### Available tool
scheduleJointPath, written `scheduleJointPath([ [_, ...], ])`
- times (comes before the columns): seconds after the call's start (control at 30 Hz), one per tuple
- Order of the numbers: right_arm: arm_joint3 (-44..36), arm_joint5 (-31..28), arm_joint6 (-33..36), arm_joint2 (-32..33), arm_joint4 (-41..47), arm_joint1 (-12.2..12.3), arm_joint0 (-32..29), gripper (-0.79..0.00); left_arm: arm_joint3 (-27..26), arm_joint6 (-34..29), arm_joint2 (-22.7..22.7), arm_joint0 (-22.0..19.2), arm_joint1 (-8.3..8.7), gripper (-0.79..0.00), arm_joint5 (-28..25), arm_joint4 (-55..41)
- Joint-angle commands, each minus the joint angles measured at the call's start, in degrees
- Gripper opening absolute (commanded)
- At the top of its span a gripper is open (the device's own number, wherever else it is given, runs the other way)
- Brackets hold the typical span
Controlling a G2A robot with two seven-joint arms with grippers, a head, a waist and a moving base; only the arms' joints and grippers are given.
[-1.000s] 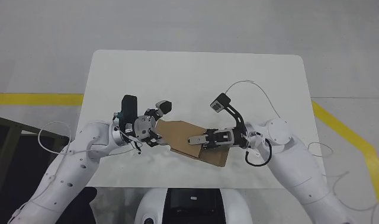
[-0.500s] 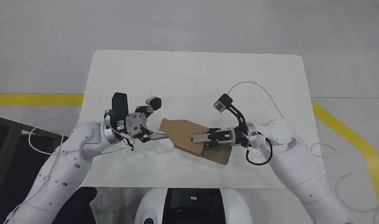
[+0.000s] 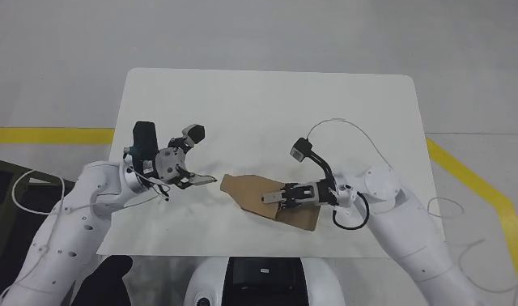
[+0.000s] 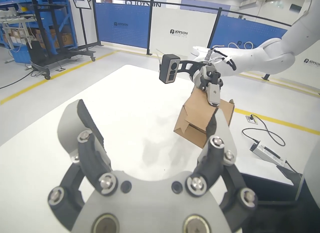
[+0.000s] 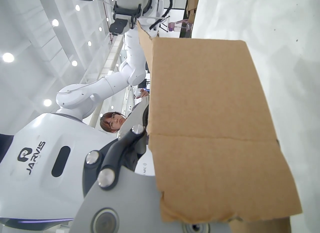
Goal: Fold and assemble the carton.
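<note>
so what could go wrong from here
The carton is held by the right jaws alone, clamped on one panel; it could pivot or slip.
It is held up near the table's front edge and might fall.
The left jaws stand open, apart from it; a misaligned approach may crush a flap.

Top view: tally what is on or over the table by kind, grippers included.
Carton: 1
Grippers: 2 (left gripper, open beside the carton; right gripper, gripping the carton)
Table: 1
Total: 4
</note>
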Motion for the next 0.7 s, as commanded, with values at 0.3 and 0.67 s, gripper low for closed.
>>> scheduleJointPath([
  [0.3, -0.9, 1.4, -0.5, -1.3, -0.9, -0.1, 1.0, -0.785, -2.7, -3.0, 2.4, -2.6, -0.24, 0.000, 0.0, 7.3],
  [0.67, -1.6, 1.1, -0.8, -0.4, 0.1, 0.1, 0.8, -0.785, -1.8, -2.9, 1.9, -1.7, 0.15, 0.000, 0.0, 11.4],
])
